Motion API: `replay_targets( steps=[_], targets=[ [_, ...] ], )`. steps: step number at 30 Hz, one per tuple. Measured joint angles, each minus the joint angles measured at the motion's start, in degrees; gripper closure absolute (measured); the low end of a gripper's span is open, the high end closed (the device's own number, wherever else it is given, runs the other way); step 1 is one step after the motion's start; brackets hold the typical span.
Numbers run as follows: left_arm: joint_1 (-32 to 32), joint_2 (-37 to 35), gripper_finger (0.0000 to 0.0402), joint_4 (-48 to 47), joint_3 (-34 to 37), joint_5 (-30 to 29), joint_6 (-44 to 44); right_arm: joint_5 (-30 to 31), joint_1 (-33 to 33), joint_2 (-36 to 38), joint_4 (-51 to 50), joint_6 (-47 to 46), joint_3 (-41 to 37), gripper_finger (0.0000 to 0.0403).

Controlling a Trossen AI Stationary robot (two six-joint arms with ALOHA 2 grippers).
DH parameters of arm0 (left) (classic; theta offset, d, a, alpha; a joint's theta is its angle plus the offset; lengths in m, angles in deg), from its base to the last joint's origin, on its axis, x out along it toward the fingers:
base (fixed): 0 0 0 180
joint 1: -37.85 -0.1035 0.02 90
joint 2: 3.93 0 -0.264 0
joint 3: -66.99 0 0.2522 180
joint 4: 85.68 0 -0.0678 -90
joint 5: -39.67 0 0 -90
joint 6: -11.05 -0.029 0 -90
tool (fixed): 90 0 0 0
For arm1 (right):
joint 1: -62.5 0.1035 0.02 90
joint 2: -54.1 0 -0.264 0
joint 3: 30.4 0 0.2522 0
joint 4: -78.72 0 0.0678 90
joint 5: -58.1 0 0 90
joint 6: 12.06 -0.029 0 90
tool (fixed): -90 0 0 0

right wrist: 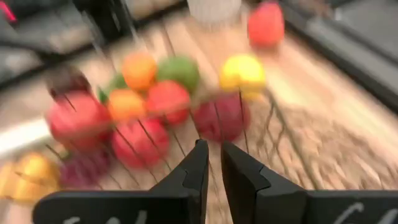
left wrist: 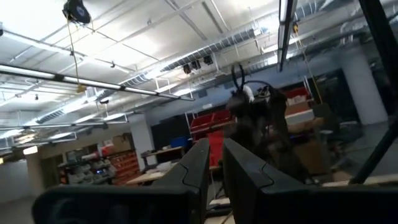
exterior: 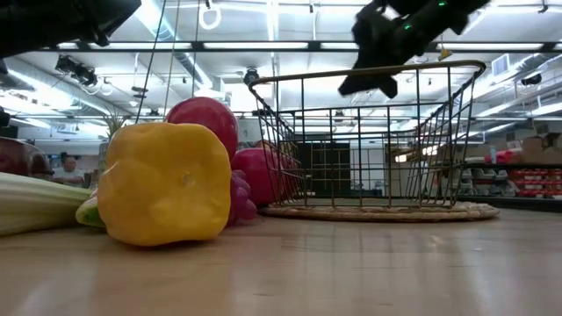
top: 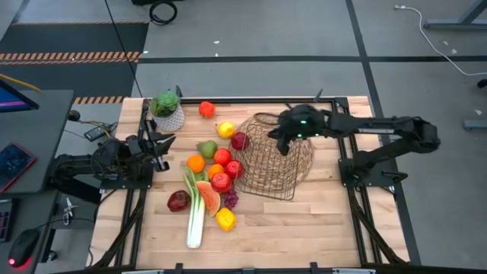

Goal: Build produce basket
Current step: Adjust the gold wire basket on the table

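Observation:
The brown wire basket [top: 268,158] stands right of the table's middle, its round woven part [exterior: 378,211] flat on the wood and its wire frame up. The produce [top: 217,171] lies in a loose heap on the table to the basket's left: red apples, oranges, a lemon [top: 225,129], a pear [top: 207,148], grapes [top: 230,199], a watermelon slice [top: 208,196], a leek [top: 195,217] and a yellow piece [exterior: 162,184]. My right gripper [top: 285,143] is slightly open, over the basket's top wire [exterior: 369,72]. My left gripper [top: 161,144] is slightly open and empty at the table's left side. My right gripper hovers at the basket's top wire frame, slanting down from the right. Its own body hides the spot in the low view, and wires show beyond its fingers [right wrist: 198,163] in its wrist view. I cannot tell whether it touches the basket.
A small white netted pot with a green plant [top: 167,111] stands at the far left. A red piece [top: 207,109] lies alone near the far edge. Bare wood lies along the near edge and right of the basket [top: 327,221].

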Motion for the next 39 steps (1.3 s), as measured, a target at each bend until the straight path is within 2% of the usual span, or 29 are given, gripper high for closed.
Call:
replay_targets(
  steps=[6,13,20,24,32,39],
  targets=[
    [0.00,0.00,0.0349,0.97,0.00,-0.04,2.10,1.43,0.29,-11.37,-13.62,5.05,10.94,0.0354],
    [0.02,0.00,0.0349,0.94,0.00,-0.28,2.49,15.73,3.25,-22.05,-27.20,11.86,20.72,0.0354],
    [0.02,0.00,0.0349,0.69,0.00,-0.30,2.58,25.62,3.78,-29.20,-32.56,14.04,26.33,0.0354],
    [0.02,0.00,0.0349,0.67,0.00,-0.37,2.54,31.18,3.36,-31.28,-33.77,15.32,27.06,0.0355],
    [0.02,0.00,0.0349,0.74,0.00,-0.38,2.31,34.40,0.60,-30.82,-33.69,17.17,27.06,0.0355],
    [0.02,0.00,0.0349,0.84,0.00,-0.37,2.27,34.82,-2.28,-30.42,-33.84,19.33,27.06,0.0355]
  ],
)
